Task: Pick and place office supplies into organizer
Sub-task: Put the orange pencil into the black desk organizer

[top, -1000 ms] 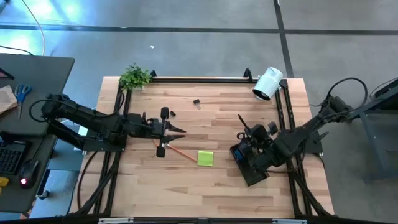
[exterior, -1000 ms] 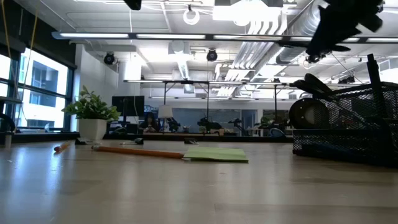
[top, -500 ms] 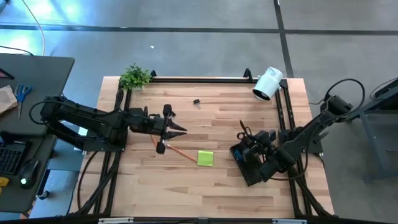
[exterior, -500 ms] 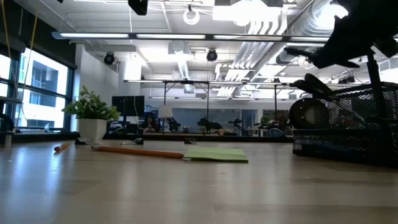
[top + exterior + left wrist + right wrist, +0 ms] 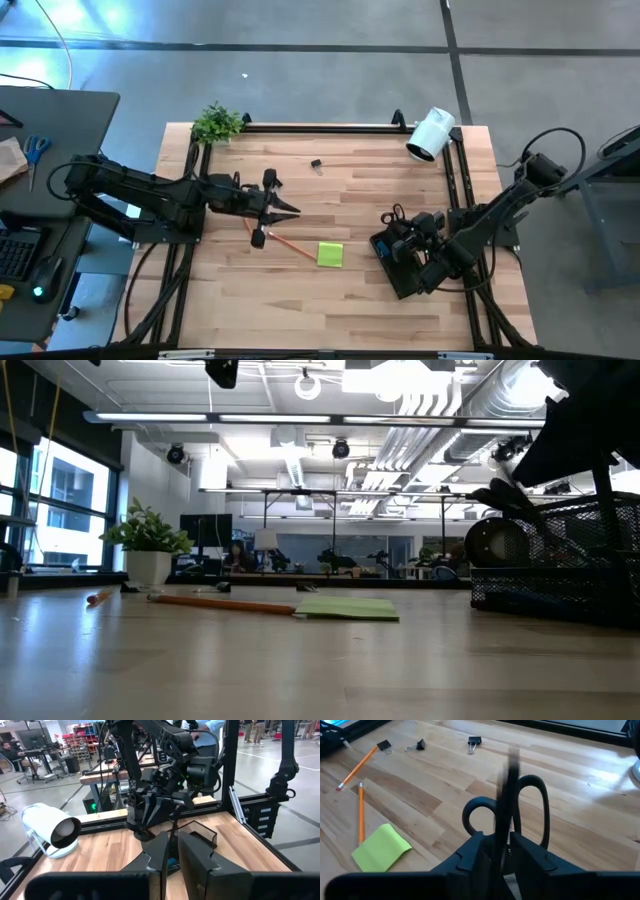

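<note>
i'm watching the black mesh organizer (image 5: pixel 398 262) sitting near the right edge of the wooden table (image 5: pixel 330 300), with the dark-handled scissors (image 5: pixel 512 817) standing handles-up in its cup section. the right gripper (image 5: pixel 415 240) is hanging directly over that cup, and in the right wrist view its fingers (image 5: pixel 470 852) are sitting either side of a thin black pen-like item, in front of the scissor handles; whether they are gripping or have let go, i cannot tell. in the low view the handles (image 5: pixel 505 495) are poking up above the mesh wall (image 5: pixel 560 570).

moving outward, the lime-green sticky-note pad (image 5: pixel 330 254) is lying flat just beside the organizer, toward the table's middle, with an orange pencil (image 5: pixel 290 244) ending at its edge. a second orange pencil (image 5: pixel 356 768) is lying close to the first, angled away from it. small black binder clips (image 5: pixel 316 165) are scattered farther back, well apart from the right gripper.

the left gripper (image 5: pixel 284 207) is hovering above the pencils on the left side, fingers (image 5: pixel 192 857) nearly together with only a thin gap and nothing between them.

a white cylindrical lamp (image 5: pixel 430 134) and a small potted plant (image 5: pixel 217 123) are standing at the back corners.
</note>
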